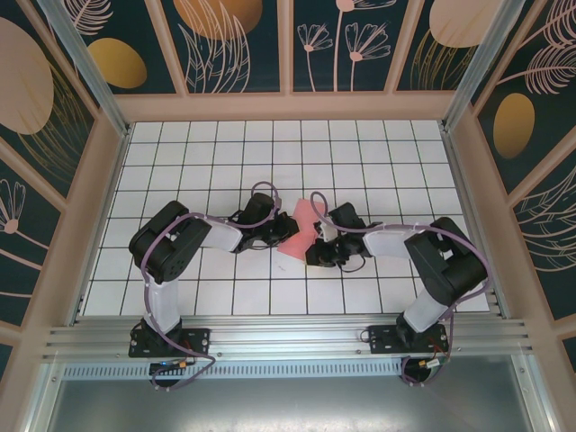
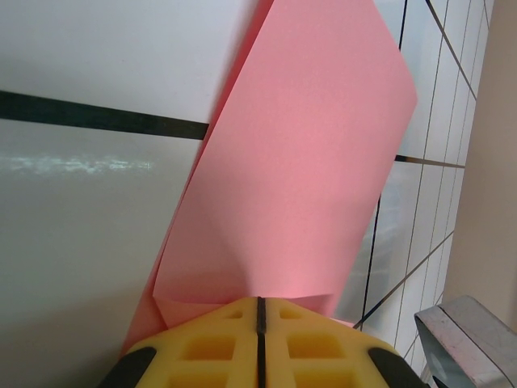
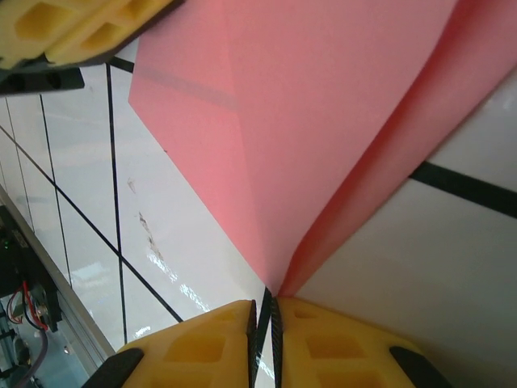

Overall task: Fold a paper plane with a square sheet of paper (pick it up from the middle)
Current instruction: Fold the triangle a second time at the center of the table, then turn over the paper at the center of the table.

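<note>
At the near edge of the tabletop (image 1: 360, 153) the two arms rise from their bases and bend inward, meeting over the middle tiles. The left claw (image 1: 274, 236) is closed, its yellow fingers (image 2: 218, 347) pressed together with only a thin seam between them, and it pinches the near-left edge of the sheet of paper (image 1: 301, 227). In the left wrist view the pink sheet fans up and away from that claw (image 2: 258, 311), doubled over with a second layer showing along its left side. The right claw (image 1: 315, 241) is slightly open, its fingertips at a pointed corner of the sheet just where two layers come together (image 3: 265, 315). The sheet (image 3: 323, 121) spans between both claws, the left claw's fingers (image 3: 73, 32) at its other end. Farther off, the white grid runs bare to the far wall.
</note>
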Tool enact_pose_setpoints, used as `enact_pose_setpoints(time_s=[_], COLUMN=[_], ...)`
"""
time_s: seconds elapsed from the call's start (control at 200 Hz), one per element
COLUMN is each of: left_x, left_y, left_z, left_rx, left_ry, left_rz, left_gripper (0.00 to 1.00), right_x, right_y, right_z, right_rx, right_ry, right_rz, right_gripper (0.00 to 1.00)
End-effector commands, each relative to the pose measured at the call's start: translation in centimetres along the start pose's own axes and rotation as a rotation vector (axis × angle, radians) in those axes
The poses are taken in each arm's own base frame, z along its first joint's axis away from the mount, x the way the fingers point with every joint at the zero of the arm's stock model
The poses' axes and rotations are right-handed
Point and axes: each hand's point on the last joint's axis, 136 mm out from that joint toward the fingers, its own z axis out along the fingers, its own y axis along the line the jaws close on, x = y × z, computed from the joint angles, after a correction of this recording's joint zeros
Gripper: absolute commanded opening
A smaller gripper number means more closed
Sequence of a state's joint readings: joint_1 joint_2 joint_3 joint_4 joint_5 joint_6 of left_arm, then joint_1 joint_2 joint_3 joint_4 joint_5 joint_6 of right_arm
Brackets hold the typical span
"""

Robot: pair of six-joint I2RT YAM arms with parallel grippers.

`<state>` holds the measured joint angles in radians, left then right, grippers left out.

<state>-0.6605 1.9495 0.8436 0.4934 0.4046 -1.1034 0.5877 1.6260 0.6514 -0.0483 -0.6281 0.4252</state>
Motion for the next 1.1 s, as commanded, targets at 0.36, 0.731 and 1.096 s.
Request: enact_pose_setpoints(time_s=[0.36,0.731,1.096], left_x=[-0.5,1.1,2.8], left_y=[-2.7,-2.1,-2.4], left_z=[-2.8,-4.3,-2.2], left_rx=[0.013,-0.006,-0.001], left_ry=[-0.049,-0.045,0.018], left_rz=[0.055,0.072,0.091], left_gripper=[0.22,0.19,0.15], right_x=[-7.9,-11.7,-12.7], right_y=[-1.2,-3.1,-4.1], right_z=[-5.8,-4.3,-3.4], right_rx=[0.103,0.116,0.102], right_ry=[-0.323,-0.351,-0.344], right_rz=[0.063,0.152,0.185], right_gripper=[0.40,0.44,0.44])
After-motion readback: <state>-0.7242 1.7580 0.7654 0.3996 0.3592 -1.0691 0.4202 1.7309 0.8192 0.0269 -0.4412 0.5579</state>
